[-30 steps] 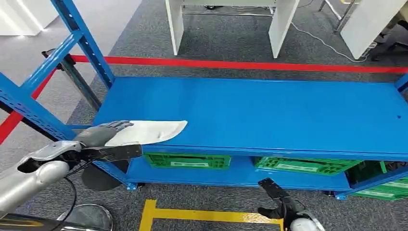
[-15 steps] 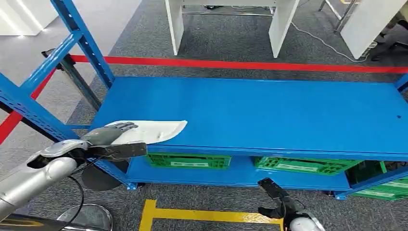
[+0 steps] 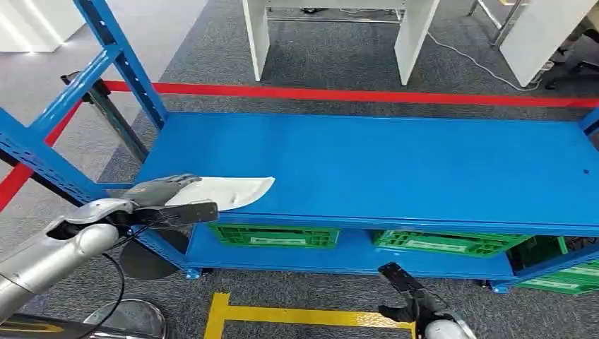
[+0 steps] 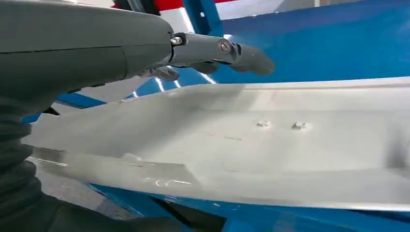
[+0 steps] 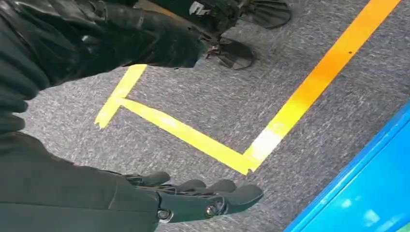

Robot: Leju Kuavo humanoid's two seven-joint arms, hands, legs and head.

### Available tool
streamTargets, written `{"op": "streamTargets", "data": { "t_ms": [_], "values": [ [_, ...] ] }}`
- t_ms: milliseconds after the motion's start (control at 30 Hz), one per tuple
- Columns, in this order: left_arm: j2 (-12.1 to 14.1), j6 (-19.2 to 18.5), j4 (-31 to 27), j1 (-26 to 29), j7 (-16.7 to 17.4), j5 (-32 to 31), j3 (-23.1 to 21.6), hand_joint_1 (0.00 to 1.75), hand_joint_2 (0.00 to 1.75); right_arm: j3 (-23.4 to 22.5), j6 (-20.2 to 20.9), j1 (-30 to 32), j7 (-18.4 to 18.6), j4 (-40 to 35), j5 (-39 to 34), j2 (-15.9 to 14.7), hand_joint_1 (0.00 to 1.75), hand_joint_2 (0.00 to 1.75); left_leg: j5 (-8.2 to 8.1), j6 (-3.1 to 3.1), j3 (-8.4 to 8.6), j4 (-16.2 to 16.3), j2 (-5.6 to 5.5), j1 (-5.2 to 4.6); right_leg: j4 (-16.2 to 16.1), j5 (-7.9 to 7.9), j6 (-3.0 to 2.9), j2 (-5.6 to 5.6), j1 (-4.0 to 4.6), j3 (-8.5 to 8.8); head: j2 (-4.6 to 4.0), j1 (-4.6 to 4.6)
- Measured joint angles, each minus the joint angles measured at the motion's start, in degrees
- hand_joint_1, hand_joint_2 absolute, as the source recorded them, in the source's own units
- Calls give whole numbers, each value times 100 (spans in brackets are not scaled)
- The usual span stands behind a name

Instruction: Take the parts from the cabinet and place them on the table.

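From the head camera, I read no brand, label or writing anywhere; the pale panels on the green crates [image 3: 275,236] under the shelf are too small to make out. My left hand [image 3: 157,200] reaches in from the near left on a bent silver arm, fingers lying over the near-left end of one white part [image 3: 224,191]. The part lies flat on the near-left corner of the blue table [image 3: 395,169], its pointed end aimed right. My right hand [image 3: 404,293] hangs low at near right, off the table, over grey carpet beside one yellow floor marking [image 3: 282,314]; its dark fingers look loosely apart and hold nothing. I count two green crates on the lower shelf, one red floor line [image 3: 339,94] on the far side, and two white table legs [image 3: 261,35] beyond it.

From the left wrist camera, the white part [image 4: 270,145] runs wide across the frame, with two small studs on its face. My left hand [image 4: 145,48] has its thumb extended above the part and its fingers behind it, against the blue table [image 4: 338,43]; I cannot tell how firmly it grips.

From the right wrist camera, my right hand [image 5: 193,198] hangs with fingers nearly straight, side by side and empty, over grey carpet and the yellow floor marking [image 5: 203,145], with a blue shelf edge [image 5: 362,183] at the corner.
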Motion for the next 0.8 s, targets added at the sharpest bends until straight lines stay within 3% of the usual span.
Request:
{"op": "streamTargets", "data": {
  "t_ms": [233,300,333,800],
  "values": [
    [-22,2,59,-3,2,-7,0,3,175,0,0,0,4,2,0,0,0,175,0,0,0,0,0,0,0,0,0,0,0,0,0,2],
    [-26,26,81,-3,22,-44,0,37,175,0,0,1,11,2,4,0,0,175,0,0,0,0,0,0,1,0,0,0,0,0,0,2],
    [-26,42,92,-2,46,-50,2,175,175,0,0,2,13,2,9,0,0,175,0,0,0,0,0,0,1,0,0,0,0,0,0,2],
    [-39,107,225,-6,81,-105,35,175,175,0,-7,21,31,2,18,0,0,175,0,0,0,1,0,0,1,0,0,0,0,0,0,0]
  ]
}}
